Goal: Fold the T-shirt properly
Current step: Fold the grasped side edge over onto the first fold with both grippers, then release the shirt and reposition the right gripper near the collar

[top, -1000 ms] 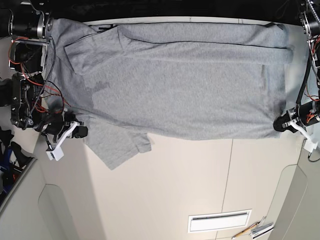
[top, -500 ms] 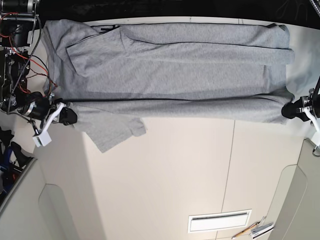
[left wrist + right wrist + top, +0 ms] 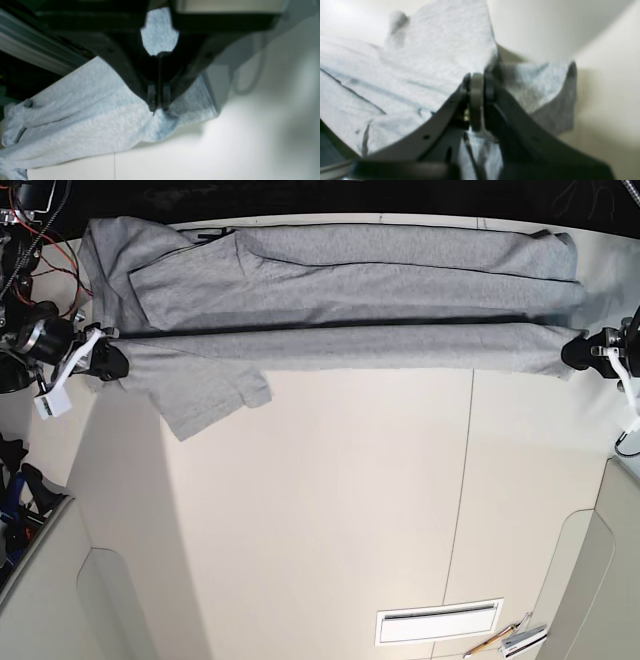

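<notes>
Base view is showing the T-shirt (image 3: 330, 290) stretched across the table (image 3: 330, 510); wrist views are revealing the left gripper (image 3: 158, 106) and right gripper (image 3: 477, 87) clenched on its edge.

My overhead view is sharp and evenly lit, and the table (image 3: 330, 510) is bright with soft shadows. Both wrist views are blurred: dark gripper parts fill the near field, out of focus. I get white glare at lower right of the left wrist picture.
</notes>
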`<act>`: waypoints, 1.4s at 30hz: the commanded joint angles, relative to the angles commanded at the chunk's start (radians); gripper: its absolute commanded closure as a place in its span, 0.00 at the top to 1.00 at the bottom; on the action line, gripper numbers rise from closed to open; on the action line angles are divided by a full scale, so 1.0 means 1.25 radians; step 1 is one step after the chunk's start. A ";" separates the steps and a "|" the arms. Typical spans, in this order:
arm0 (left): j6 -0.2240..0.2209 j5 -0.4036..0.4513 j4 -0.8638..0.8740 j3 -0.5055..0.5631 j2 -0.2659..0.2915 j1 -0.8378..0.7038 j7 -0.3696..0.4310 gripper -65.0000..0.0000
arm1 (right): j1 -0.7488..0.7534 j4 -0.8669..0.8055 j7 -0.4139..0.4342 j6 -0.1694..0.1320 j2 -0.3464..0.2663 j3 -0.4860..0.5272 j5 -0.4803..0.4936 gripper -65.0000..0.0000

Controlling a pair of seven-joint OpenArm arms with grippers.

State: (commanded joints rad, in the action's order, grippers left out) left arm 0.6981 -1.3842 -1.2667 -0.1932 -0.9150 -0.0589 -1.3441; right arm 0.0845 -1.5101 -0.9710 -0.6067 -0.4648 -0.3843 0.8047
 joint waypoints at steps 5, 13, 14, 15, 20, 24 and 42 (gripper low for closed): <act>0.000 -0.024 0.000 0.000 0.000 -0.023 -0.042 0.00 | 0.039 0.000 -0.002 0.000 0.000 -0.016 0.000 0.00; 0.000 -0.044 0.002 0.000 0.001 -0.050 -0.042 0.00 | 0.094 0.004 -0.002 0.007 0.002 -0.016 -0.004 0.00; 0.000 -0.044 0.002 0.000 0.001 -0.055 -0.042 0.00 | 0.103 0.005 -0.001 0.007 0.002 -0.016 -0.010 0.00; 0.000 -0.044 0.002 0.000 0.001 -0.062 -0.042 0.00 | 0.106 0.012 0.000 0.007 0.003 -0.016 -0.013 0.03; 0.000 -0.043 0.003 0.000 0.005 -0.098 0.009 0.29 | 0.106 0.035 0.023 0.007 0.027 -0.016 -0.022 0.48; 0.000 -0.044 0.003 0.000 0.005 -0.096 0.022 0.45 | 0.100 0.026 0.045 0.007 0.038 -0.027 -0.001 0.53; 0.000 -0.079 0.001 -0.331 0.004 -0.038 -0.042 0.45 | 0.039 -0.075 0.013 0.007 0.038 -0.094 0.049 0.53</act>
State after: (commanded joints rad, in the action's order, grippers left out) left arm 0.6981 -1.4835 -1.2655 -0.6067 -0.9096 -0.1059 -1.3963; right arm 0.1333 -1.6039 -0.9554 -0.5983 -0.4171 -0.5022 0.8654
